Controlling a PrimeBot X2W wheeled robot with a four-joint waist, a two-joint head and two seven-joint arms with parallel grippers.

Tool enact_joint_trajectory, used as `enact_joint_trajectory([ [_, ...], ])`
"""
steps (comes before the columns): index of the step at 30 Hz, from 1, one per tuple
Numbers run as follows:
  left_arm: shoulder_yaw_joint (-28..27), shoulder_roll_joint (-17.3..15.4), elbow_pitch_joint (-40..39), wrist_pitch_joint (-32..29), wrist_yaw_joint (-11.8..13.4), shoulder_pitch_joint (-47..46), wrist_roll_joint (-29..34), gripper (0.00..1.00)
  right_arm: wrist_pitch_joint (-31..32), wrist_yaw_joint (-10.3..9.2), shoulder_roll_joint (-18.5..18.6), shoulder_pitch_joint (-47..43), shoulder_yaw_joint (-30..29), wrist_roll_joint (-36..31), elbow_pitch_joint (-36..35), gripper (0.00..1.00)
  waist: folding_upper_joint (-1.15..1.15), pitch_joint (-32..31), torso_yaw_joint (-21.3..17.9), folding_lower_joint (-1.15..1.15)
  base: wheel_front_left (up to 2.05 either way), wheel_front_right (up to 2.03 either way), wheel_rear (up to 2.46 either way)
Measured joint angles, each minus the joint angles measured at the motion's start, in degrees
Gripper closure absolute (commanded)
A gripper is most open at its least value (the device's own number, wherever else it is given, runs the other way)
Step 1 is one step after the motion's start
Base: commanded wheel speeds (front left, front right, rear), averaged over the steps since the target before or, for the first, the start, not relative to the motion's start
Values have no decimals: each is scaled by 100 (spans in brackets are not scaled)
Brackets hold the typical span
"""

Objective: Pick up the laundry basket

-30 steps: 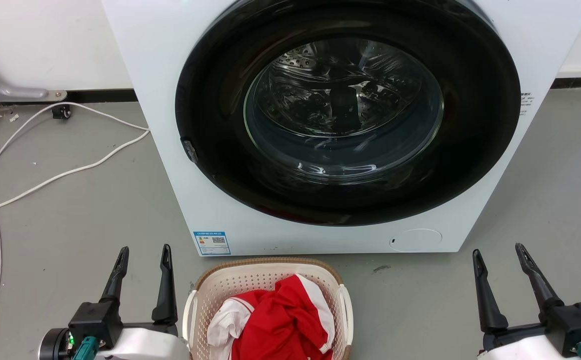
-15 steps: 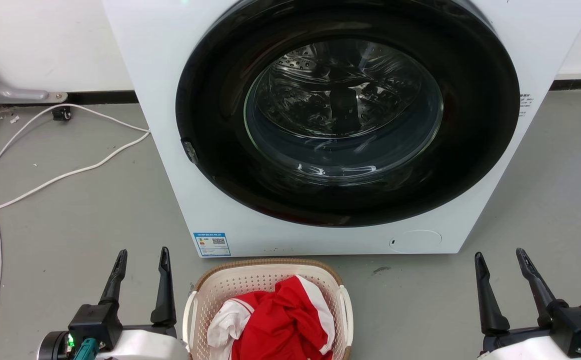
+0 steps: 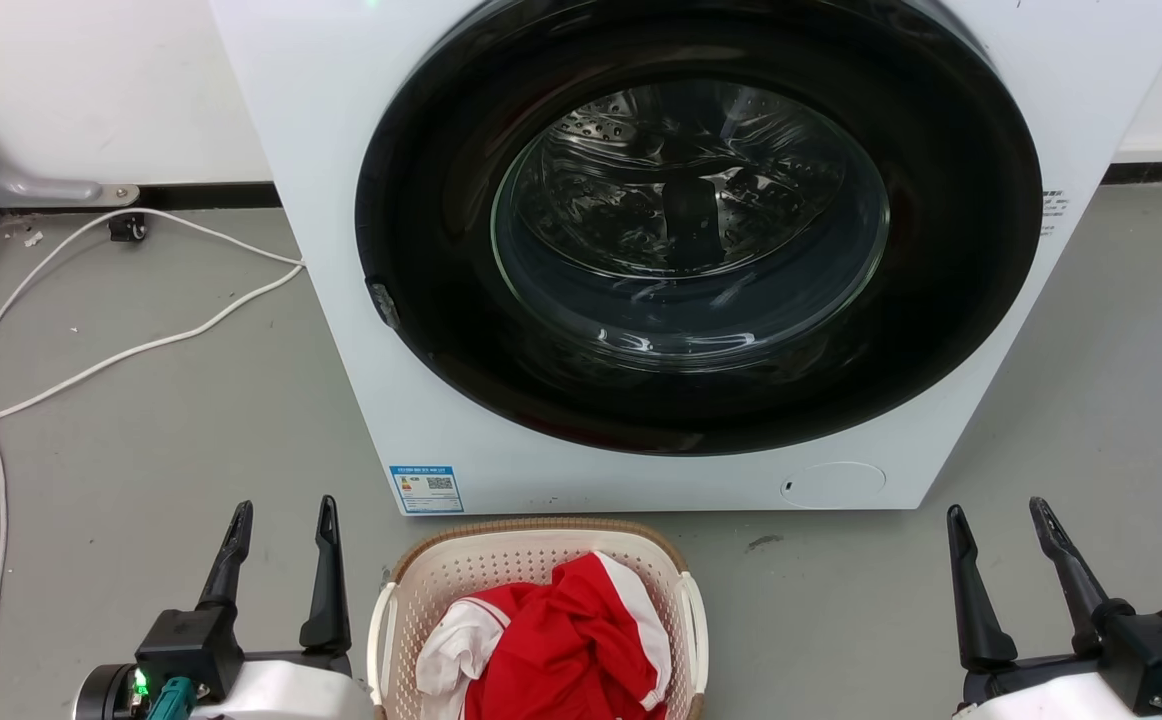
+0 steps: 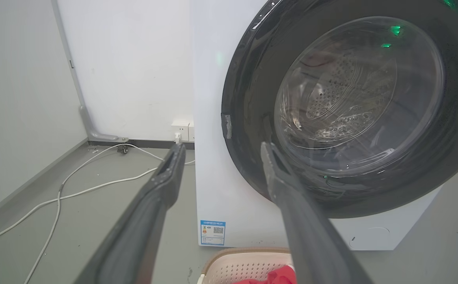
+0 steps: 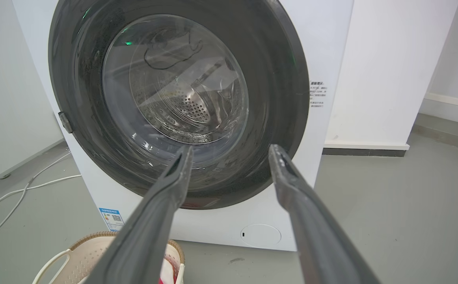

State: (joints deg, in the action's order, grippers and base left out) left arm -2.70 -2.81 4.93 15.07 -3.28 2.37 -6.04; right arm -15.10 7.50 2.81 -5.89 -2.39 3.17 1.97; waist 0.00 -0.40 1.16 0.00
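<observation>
Laundry basket (image 3: 461,575) is set on floor (image 3: 141,430) by washer (image 3: 341,300). Left gripper (image 3: 284,507) & right gripper (image 3: 998,508) are held spread, empty, either side, prob. readied for handles (image 3: 694,625); nothing lifted yet.

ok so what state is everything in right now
basket, upright on the floor, not gripped
clothes, piled inside the basket
washer door, shut
left gripper, open, empty
right gripper, open, empty
cable, loose on the floor
</observation>
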Motion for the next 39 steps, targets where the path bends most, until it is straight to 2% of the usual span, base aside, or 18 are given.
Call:
enact_joint_trajectory([
  [7,-125,-1,190,0,-3,-21,-127,0,0,0,1,35,31,23,26,0,0,60,3,0,0,0,0],
  [12,-299,-2,557,0,-129,-319,-31,0,0,0,3,339,170,16,336,0,0,193,17,0,0,0,0],
  [16,-436,-90,1036,1,-229,-714,36,0,0,0,4,729,479,-176,858,0,0,409,40,0,0,0,0],
  [26,-532,-561,2514,0,-377,-1951,21,0,1,2,4,2006,1104,-606,2205,0,0,1208,47,1,0,0,0],
  [34,-105,-829,3820,1,-411,-2809,-143,0,-1,2,3,2975,1550,-628,3733,0,0,1811,2,1,0,0,0],
  [39,267,-904,4547,1,-420,-3225,-289,0,0,2,3,3549,2002,-386,4803,0,0,2131,-32,1,0,0,0],
])
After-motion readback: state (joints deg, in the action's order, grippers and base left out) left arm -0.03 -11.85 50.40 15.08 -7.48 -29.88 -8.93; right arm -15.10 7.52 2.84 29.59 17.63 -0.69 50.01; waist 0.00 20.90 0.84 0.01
